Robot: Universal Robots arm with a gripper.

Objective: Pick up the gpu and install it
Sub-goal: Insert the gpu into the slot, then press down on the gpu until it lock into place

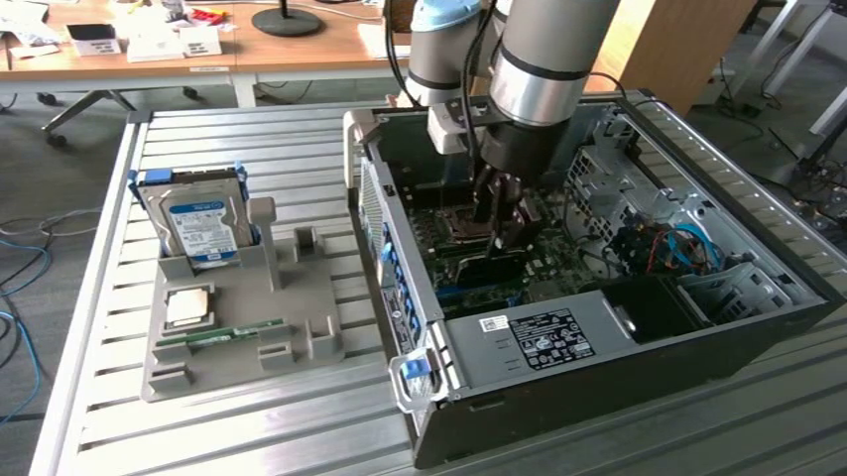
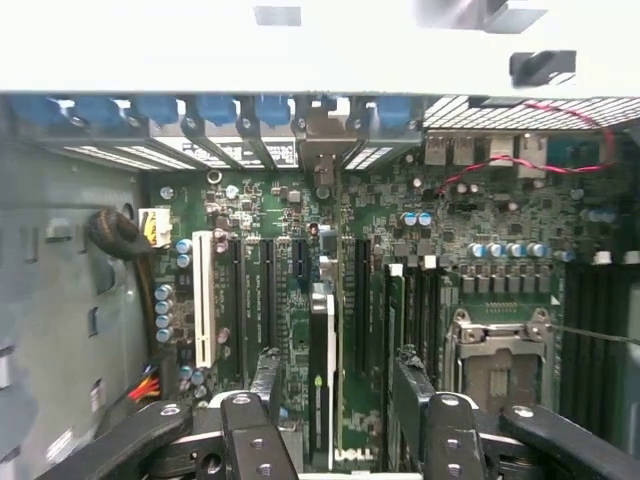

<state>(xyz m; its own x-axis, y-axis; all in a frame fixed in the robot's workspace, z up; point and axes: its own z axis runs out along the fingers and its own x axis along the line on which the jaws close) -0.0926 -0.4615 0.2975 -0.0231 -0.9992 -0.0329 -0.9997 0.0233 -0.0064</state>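
Note:
The gpu [image 2: 320, 370] shows edge-on in the wrist view as a thin dark card standing upright among the motherboard's expansion slots [image 2: 250, 290]. Its metal end bracket [image 2: 320, 150] meets the case's rear wall. My gripper [image 2: 340, 385] is open, with one black finger [image 2: 268, 385] on each side of the card and a visible gap on both sides. In the exterior view my gripper [image 1: 503, 233] reaches down inside the open computer case [image 1: 741, 327], just above the dark card [image 1: 493, 266].
An empty CPU socket [image 2: 497, 350] lies beside the slots. Red wires [image 2: 520, 160] and blue cables [image 1: 688, 248] run inside the case. On the slatted table, a grey holder [image 1: 238, 327] carries a hard drive [image 1: 198, 223], a processor [image 1: 185, 307] and a green memory stick [image 1: 218, 335].

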